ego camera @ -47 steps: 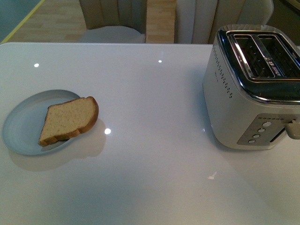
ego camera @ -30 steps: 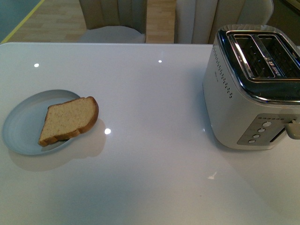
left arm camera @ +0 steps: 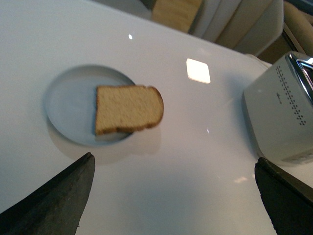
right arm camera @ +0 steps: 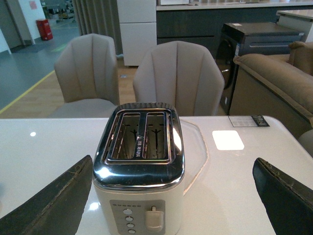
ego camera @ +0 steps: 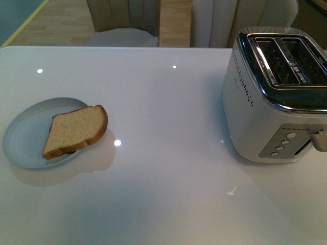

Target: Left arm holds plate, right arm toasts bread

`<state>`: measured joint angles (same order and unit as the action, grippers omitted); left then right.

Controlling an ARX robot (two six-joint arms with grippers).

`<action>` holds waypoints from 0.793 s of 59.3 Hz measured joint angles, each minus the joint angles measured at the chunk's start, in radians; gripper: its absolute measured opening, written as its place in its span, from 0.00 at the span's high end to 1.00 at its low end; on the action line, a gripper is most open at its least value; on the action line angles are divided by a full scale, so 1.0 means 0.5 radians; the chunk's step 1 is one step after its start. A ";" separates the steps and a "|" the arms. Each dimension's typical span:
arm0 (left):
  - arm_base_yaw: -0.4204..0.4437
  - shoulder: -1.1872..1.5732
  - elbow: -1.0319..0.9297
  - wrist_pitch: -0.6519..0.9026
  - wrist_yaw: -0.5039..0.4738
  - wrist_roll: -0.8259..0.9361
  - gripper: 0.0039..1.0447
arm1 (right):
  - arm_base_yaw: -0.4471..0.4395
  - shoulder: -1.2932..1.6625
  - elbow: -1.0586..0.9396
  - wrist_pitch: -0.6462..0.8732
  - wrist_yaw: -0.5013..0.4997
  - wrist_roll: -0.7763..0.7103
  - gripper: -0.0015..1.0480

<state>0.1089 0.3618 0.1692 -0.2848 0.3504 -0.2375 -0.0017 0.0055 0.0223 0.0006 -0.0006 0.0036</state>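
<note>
Only the finger ends of the robot show. The left gripper (left arm camera: 173, 160) has two fingers (left arm camera: 54, 198) that are dark, almost black. Each one is a flat wedge that gets thin toward a blunt tip. They look smooth and dull, with a thin grey line along the edge. The right gripper (right arm camera: 172, 161) has two fingers (right arm camera: 49, 200) of the same shape. These look dark grey-brown, and their edges are a bit rough, with small pale specks.

Toaster (right arm camera: 139, 171): white body, chrome top, two slots, a lever and four round buttons on the front; it was set on a white table (right arm camera: 234, 196). A beige chair (right arm camera: 178, 73) and a second chair (right arm camera: 88, 73) were placed behind. Right gripper (right arm camera: 172, 158): fingers were spread wide.
</note>
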 joint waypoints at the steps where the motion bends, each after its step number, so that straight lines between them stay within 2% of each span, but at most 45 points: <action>1: 0.018 0.072 0.008 0.038 0.031 -0.017 0.07 | 0.000 0.000 0.000 0.000 0.000 0.000 0.08; 10: 0.221 0.807 0.107 0.587 0.188 -0.012 0.07 | 0.000 0.000 0.000 0.000 0.002 0.000 0.08; 23: 0.338 1.894 0.375 1.235 0.104 0.112 0.07 | 0.000 0.000 0.000 0.000 0.002 0.000 0.08; 31: 0.333 2.393 0.562 1.386 0.027 0.137 0.07 | 0.000 0.000 0.000 0.000 0.002 0.000 0.08; 47: 0.329 3.074 0.932 1.467 -0.150 0.123 0.07 | 0.000 0.000 0.000 0.000 0.002 0.000 0.08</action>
<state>0.2733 1.8988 0.6350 0.4488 0.2756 -0.1761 -0.0017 0.0055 0.0223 0.0006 0.0002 0.0036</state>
